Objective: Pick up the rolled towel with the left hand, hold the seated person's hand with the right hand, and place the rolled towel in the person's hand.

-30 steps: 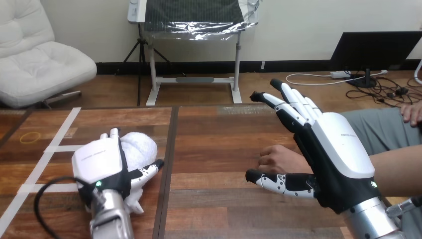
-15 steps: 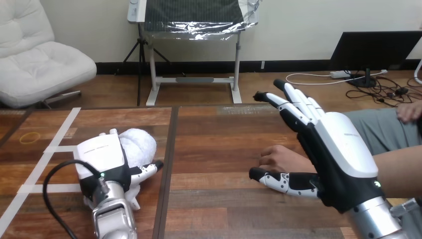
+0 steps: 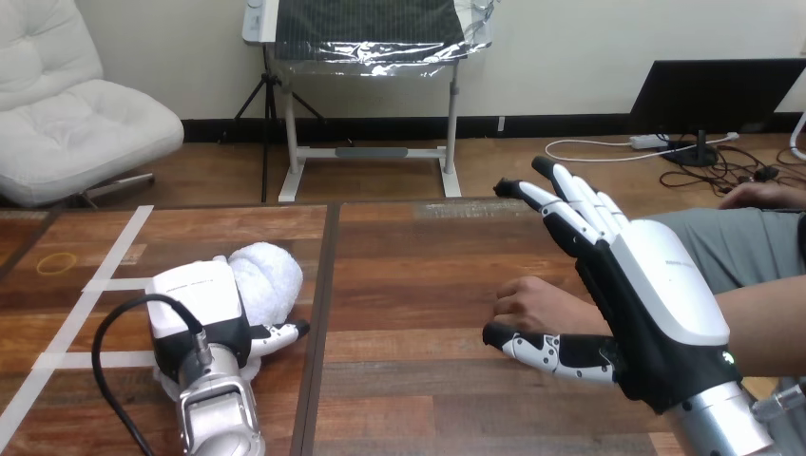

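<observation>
The white rolled towel [image 3: 271, 275] lies on the wooden table at the left. My left hand [image 3: 195, 304] sits on top of it, its back towards me, fingers bent over the towel's far side and thumb [image 3: 276, 334] tucked along its near side. The person's hand [image 3: 534, 304] rests palm down on the table right of the middle, with the forearm [image 3: 765, 323] coming in from the right. My right hand [image 3: 656, 294] hovers open over that wrist, fingers straight and pointing away. Its thumb [image 3: 546, 350] reaches out in front of the person's hand; I cannot tell if they touch.
Pale tape lines [image 3: 105, 275] cross the table's left part, and a dark seam [image 3: 323, 285] runs down between two boards. The person's other hand [image 3: 765, 195] lies off the table at the far right.
My left hand's fingertips, which stood up above its back, have dropped out of sight over the towel as the wrist turned. My right hand has drifted slightly right and down.
</observation>
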